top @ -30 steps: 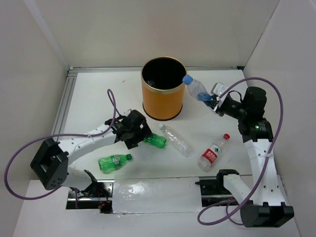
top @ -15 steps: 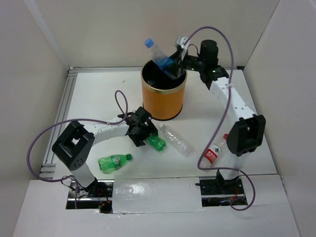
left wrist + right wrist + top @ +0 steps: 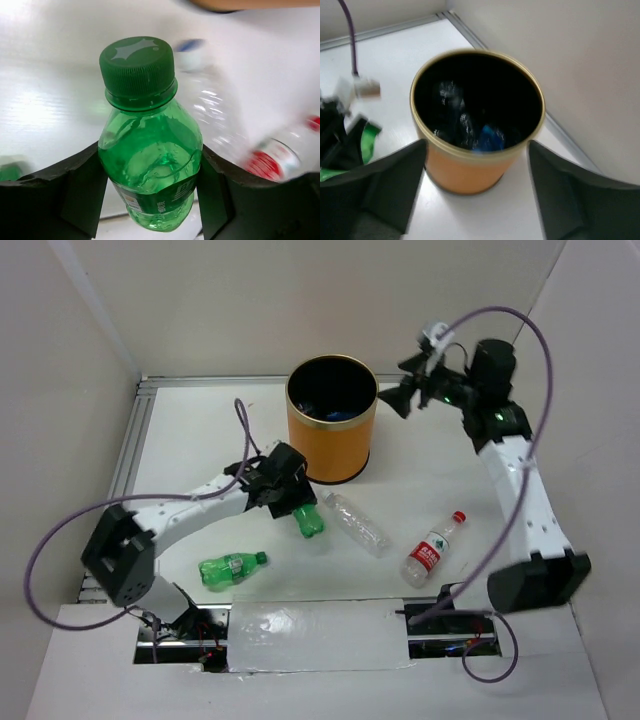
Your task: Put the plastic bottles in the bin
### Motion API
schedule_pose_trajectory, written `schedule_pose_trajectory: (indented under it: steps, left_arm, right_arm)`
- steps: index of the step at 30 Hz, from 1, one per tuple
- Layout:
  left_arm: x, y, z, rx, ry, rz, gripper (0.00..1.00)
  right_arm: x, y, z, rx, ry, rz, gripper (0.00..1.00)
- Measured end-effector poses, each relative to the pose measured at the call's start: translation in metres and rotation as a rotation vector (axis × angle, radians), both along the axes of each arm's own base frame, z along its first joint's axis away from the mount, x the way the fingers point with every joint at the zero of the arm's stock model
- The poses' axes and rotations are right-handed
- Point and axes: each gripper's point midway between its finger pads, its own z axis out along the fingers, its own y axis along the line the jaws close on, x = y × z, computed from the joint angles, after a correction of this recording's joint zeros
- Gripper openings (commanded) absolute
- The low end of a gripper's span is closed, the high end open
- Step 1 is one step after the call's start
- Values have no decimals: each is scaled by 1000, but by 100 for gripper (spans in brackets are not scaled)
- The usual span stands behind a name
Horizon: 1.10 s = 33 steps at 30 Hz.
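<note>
My left gripper [image 3: 295, 507] is shut on a green plastic bottle [image 3: 309, 521], its black fingers [image 3: 82, 190] pressed against both sides of the body [image 3: 150, 160] below the green cap. I cannot tell whether the bottle is off the table. The orange bin [image 3: 331, 440] stands at the back centre, and a blue-labelled bottle [image 3: 487, 139] lies inside it. To the right of the bin's rim, my right gripper [image 3: 400, 400] hangs open and empty, looking down into the bin [image 3: 465, 170]. On the table lie a second green bottle [image 3: 232, 567], a clear bottle [image 3: 358, 524] and a red-labelled, red-capped bottle [image 3: 430, 552].
White walls close in the table on three sides, and a metal rail [image 3: 125, 455] runs along the left edge. A purple cable [image 3: 515, 325] loops above the right arm. A white panel [image 3: 310, 635] covers the near edge between the arm bases.
The right gripper carried the blue-labelled bottle over the bin, let it go inside and drew back to the right. The left gripper closed on the green bottle.
</note>
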Motion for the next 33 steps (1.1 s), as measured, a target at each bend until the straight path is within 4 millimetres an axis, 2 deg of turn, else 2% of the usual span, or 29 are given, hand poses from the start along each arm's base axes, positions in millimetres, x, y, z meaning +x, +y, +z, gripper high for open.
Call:
schedule_pose_trajectory:
  steps: [1, 2, 3, 4, 5, 6, 8, 9, 11, 12, 13, 14, 15, 16, 19, 20, 22, 24, 26, 29, 31, 32, 33]
  left_arm:
    - [2, -2, 26, -9, -69, -29, 0]
    - [6, -3, 54, -26, -144, -49, 0]
    - [10, -7, 88, -49, -238, -75, 0]
    - [15, -9, 122, -80, -327, -87, 0]
    - [22, -10, 154, -105, -409, -89, 0]
    - [30, -11, 190, -130, -507, -90, 0]
    - [44, -11, 245, -160, -659, -78, 0]
    - [54, -11, 270, -168, -732, -65, 1]
    - [72, -14, 295, -152, -813, -47, 12]
    - [83, -18, 301, -133, -844, -39, 26]
    - [103, -25, 303, -85, -873, -32, 41]
    - [108, -27, 302, -79, -876, -29, 41]
    - [120, -32, 294, -32, -867, -27, 53]
    - [134, -36, 287, 14, -866, -20, 57]
    - [171, -51, 246, 160, -823, -15, 66]
    - [183, -54, 237, 189, -826, 3, 73]
    - [196, -52, 219, 252, -811, 14, 81]
    - [199, -42, 203, 317, -774, 12, 100]
    - [195, -32, 192, 371, -741, -2, 100]
    - [186, -25, 197, 386, -738, -9, 100]
    - [172, -13, 205, 397, -737, -16, 100]
    - [164, -5, 211, 399, -738, -15, 100]
    - [154, 3, 220, 387, -752, -8, 100]
  right_arm:
    - [-15, -18, 1, -13, -12, -40, 61]
    - [-30, -30, -6, -35, -6, -65, 27]
    - [-46, -36, -19, -58, 3, -76, 17]
    - [-62, -37, -40, -75, 42, -69, 11]
    - [-80, -36, -63, -96, 83, -53, 12]
    - [-94, -35, -88, -115, 135, -39, 17]
    - [-117, -30, -147, -160, 265, -5, 39]
    - [-130, -28, -179, -186, 351, 12, 57]
    - [-142, -26, -228, -228, 502, 27, 72]
    - [-146, -26, -248, -251, 566, 31, 83]
    - [-150, -25, -263, -266, 622, 35, 100]
    - [-151, -25, -272, -283, 651, 35, 100]
    - [-149, -24, -280, -303, 673, 38, 100]
    - [-148, -20, -286, -319, 689, 45, 100]
    - [-146, -4, -306, -390, 733, 91, 100]
    - [-147, 3, -314, -422, 746, 110, 100]
    - [-154, 14, -328, -475, 761, 142, 100]
    - [-161, 23, -339, -534, 759, 171, 98]
    - [-164, 31, -348, -582, 742, 182, 94]
    - [-161, 35, -359, -630, 705, 173, 82]
    - [-160, 36, -363, -642, 687, 161, 75]
    - [-159, 36, -363, -644, 676, 157, 75]
    - [-157, 37, -363, -648, 659, 150, 64]
